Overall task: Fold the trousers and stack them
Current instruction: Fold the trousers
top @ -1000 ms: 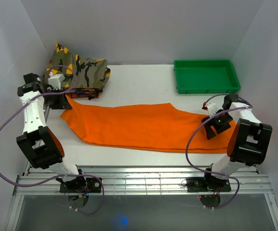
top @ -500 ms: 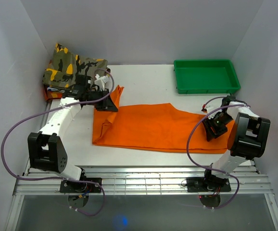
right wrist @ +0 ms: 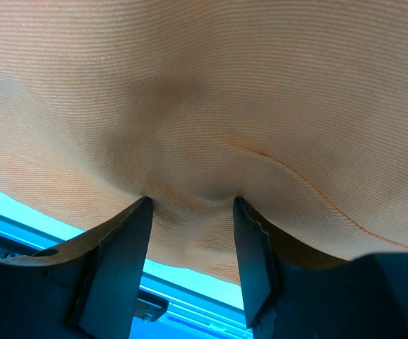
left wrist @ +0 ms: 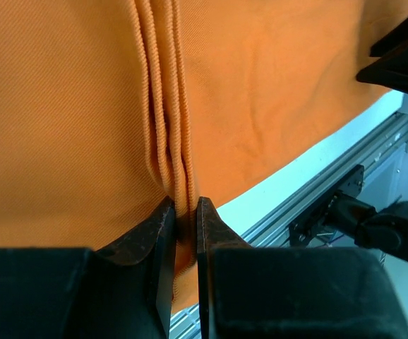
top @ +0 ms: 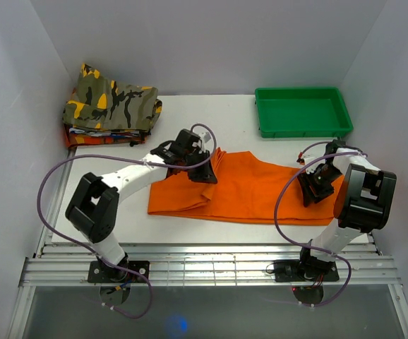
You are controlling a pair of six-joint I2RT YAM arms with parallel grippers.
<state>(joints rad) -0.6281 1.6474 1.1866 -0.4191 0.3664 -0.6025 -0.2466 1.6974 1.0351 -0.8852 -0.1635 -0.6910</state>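
While a bunched pleat of the trousers (top: 260, 187) is pinched tight between the fingers of the left gripper (left wrist: 184, 206), the rest of the orange cloth is laid flat on the table (top: 211, 120). It is spread from the table's middle to the right edge, nearer the near edge than the far one, with the left end doubled over. The right gripper (right wrist: 190, 201) is pressed onto the right end, jaws partly apart, cloth bulged between them; whether it is clamped cannot be told. A camouflage garment (top: 112, 104) is stacked at the far left corner. A green tray (top: 303, 131) is set at the far right corner, apart from the trousers.
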